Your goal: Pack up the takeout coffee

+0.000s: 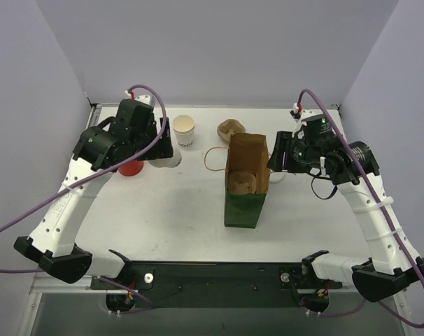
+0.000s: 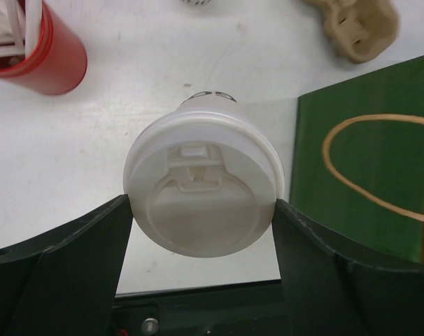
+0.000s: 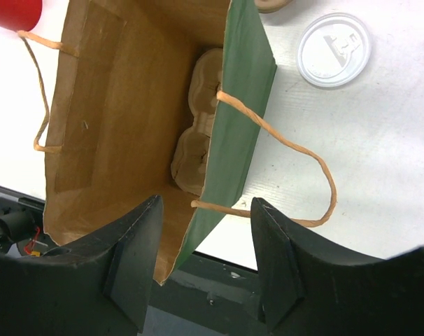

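I am looking down on a white table [image 1: 198, 203]. A green paper bag [image 1: 243, 206] stands open near its middle, brown inside, with a brown pulp carrier [image 1: 241, 183] sitting at the bottom.

My right gripper [image 3: 205, 252] hangs just beside the bag's right rim. Its fingers are half open and hold nothing. From the wrist camera, the bag's green wall and one twine handle [image 3: 296, 157] lie between them, untouched.

My left gripper [image 2: 203, 217] is at the left of the table, well apart from the bag. Its fingers press both sides of the takeout coffee [image 2: 201, 189], a white paper cup wearing a sip lid. The cup's base is clear of the table.

A second pulp carrier [image 1: 231, 128] lies behind the bag. A red cup of white straws [image 2: 47, 52] stands near the gripped coffee. An open white paper cup [image 1: 184, 129] with dark print stands toward the back. A flat white lid [image 3: 334, 49] lies on the table right of the bag.
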